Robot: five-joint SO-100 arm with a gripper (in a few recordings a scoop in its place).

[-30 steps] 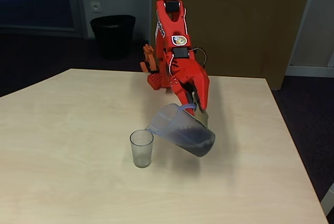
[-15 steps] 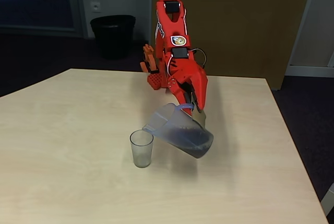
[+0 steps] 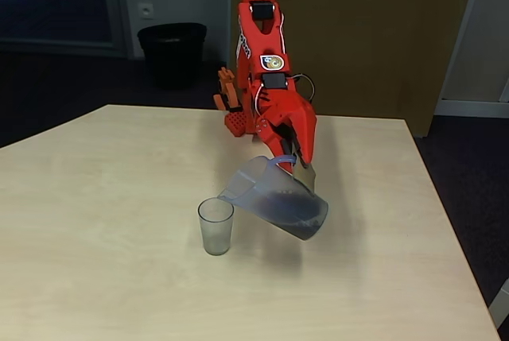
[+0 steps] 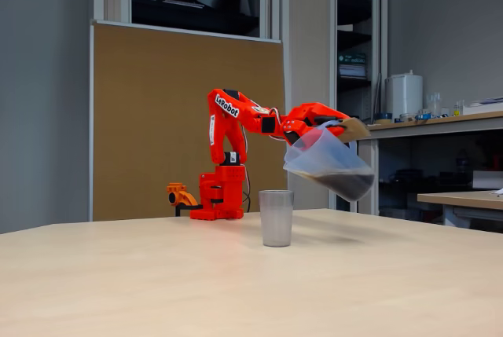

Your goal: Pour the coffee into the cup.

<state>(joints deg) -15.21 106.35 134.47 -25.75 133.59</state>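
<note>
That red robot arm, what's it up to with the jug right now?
The red arm's gripper holds a translucent jug by its handle, lifted off the table and tipped with its spout toward a small clear cup. The dark coffee sits pooled in the jug's low end. The cup stands upright on the table beside the spout and looks empty, with no stream visible in either fixed view.

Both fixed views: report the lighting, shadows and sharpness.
In a fixed view the table is evenly lit, with a soft shadow under the tilted jug and a dim background; in another fixed view the jug and cup look soft and the room muted.
</note>
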